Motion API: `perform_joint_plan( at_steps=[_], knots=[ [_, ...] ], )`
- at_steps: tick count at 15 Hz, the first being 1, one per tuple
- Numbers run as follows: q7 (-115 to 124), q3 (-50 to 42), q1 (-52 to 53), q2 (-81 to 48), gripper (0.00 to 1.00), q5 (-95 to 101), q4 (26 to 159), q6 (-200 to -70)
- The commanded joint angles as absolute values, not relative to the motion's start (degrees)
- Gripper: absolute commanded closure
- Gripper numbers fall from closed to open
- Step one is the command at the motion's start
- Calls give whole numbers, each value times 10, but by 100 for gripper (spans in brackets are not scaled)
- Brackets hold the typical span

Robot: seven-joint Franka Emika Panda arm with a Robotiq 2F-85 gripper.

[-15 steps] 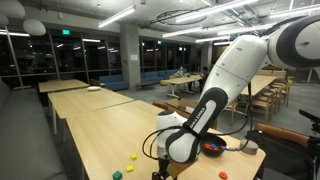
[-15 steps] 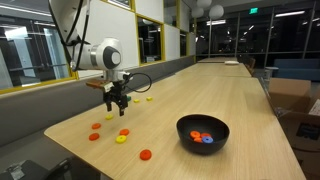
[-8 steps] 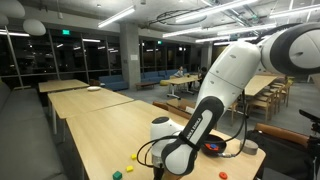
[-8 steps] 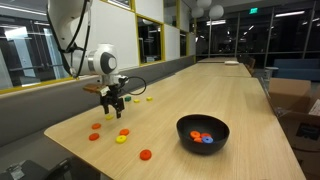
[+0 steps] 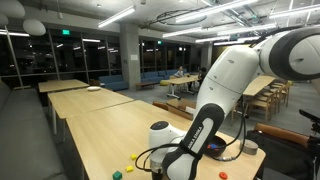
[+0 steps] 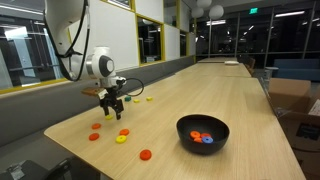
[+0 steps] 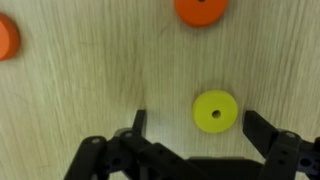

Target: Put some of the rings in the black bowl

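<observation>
My gripper (image 7: 196,122) is open and points down at the wooden table. A yellow ring (image 7: 215,111) lies flat between its fingers, nearer the right one, with nothing touching it. An orange ring (image 7: 201,8) and another orange ring (image 7: 6,37) lie farther off in the wrist view. In an exterior view the gripper (image 6: 113,108) hovers low over several loose rings (image 6: 122,136) near the table's left end. The black bowl (image 6: 203,134) stands to the right with red, orange and blue rings (image 6: 203,137) inside. It also shows behind the arm in an exterior view (image 5: 213,149).
More rings lie by the table edge: an orange ring (image 6: 146,155), a yellow ring (image 5: 132,157) and a green ring (image 5: 116,175). The robot's big white arm (image 5: 225,85) leans over the table. A windowed wall (image 6: 30,95) runs along one side.
The gripper has moved slightly left and down toward the loose rings. Its fingers stay open. The rings and bowl have not moved.
</observation>
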State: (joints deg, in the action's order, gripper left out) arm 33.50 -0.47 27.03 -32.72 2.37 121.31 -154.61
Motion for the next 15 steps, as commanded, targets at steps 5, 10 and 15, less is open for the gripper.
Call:
perform_joint_plan(
  at_steps=[5,10,15],
  knots=[
    [375,-21,295,-325,0,39,1215,-1577],
    [374,-14,287,-323,0,33,1217,-1573],
    [366,-5,280,-321,0,25,1219,-1570]
  ],
)
